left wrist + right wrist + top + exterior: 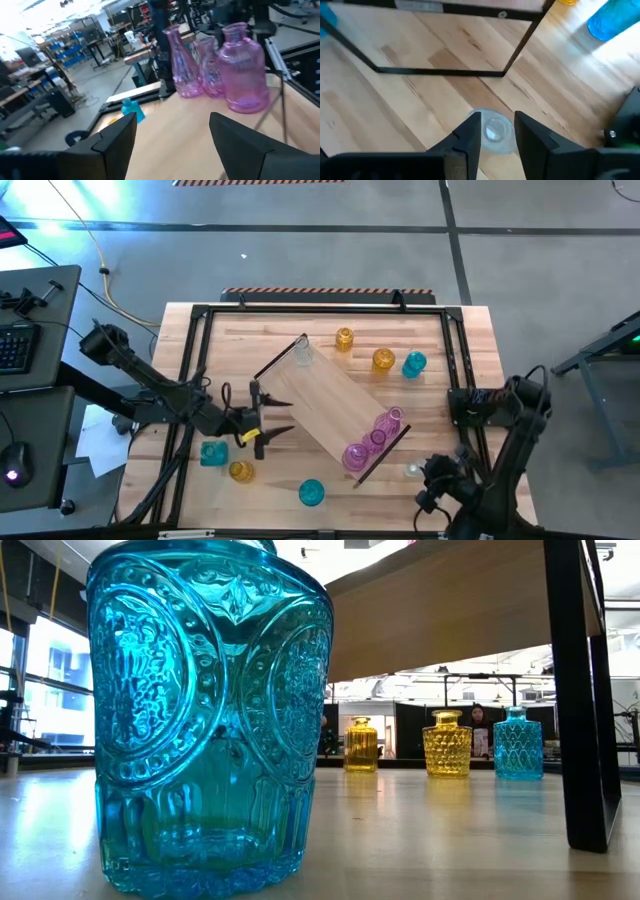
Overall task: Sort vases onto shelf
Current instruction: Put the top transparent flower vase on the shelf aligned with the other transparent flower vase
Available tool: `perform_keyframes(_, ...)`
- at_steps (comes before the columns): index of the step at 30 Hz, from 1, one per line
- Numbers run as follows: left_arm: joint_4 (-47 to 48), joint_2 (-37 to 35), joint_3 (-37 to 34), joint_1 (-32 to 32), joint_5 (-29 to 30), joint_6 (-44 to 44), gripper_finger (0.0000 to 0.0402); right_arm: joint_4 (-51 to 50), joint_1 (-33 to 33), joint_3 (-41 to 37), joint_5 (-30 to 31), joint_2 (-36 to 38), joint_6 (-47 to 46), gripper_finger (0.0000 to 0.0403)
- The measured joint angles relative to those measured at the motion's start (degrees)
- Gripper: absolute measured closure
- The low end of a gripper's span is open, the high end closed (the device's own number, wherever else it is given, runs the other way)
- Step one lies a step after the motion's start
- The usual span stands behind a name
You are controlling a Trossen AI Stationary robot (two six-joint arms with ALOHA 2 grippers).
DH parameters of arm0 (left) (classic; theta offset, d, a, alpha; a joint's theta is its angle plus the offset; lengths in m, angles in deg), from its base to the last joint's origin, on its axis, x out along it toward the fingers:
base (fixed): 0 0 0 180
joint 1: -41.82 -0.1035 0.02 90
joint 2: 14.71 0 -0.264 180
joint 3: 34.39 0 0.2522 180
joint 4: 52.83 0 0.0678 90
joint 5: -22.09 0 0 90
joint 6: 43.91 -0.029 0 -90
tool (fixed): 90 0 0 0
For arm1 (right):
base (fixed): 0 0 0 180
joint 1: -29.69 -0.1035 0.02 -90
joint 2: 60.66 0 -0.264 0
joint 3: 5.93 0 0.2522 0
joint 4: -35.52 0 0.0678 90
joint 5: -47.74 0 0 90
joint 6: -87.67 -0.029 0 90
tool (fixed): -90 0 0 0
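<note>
The shelf [340, 402] lies slantwise across the table's middle, standing on its dark end pieces [585, 740]. Three pink vases [375, 438] stand on its near right end, and a clear vase [303, 352] stands at its far left end. My left gripper [272, 420] hangs open at the shelf's left, pointing level at the pink vases [243, 67]. My right gripper [495, 134] is near the table's near right corner, shut on a small clear vase [412, 471]. Loose yellow and teal vases stand on the table. My right gripper has the small clear vase [492, 131] pinched between its two fingers, one finger on each side of the round glass. The fingers slant down at it from above. The wrist view looks along the vase's axis. Whether the vase rests on the table I cannot tell.
Two yellow vases [344, 338] [383, 360] and a teal one [414, 364] stand beyond the shelf. A teal vase [213, 452], a yellow one [241, 471] and another teal one [312, 492] stand near the front edge. A black frame [320, 308] borders the table.
</note>
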Motion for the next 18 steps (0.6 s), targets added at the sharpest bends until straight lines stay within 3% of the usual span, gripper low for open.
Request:
perform_keyframes(9,-0.1,0.0,0.0,-2.5,1.5,-4.3,0.0161,-0.1,-1.6,0.0,4.4,0.5,0.3,0.0304)
perform_keyframes(14,-0.1,0.0,0.0,-4.3,5.6,-2.8,0.0161,0.0,-0.4,0.0,-2.1,2.7,2.1,0.0304)
perform_keyframes(18,1.5,0.0,0.0,-6.4,4.3,2.8,0.0161,-0.1,2.1,0.0,-12.1,6.4,1.6,0.0304)
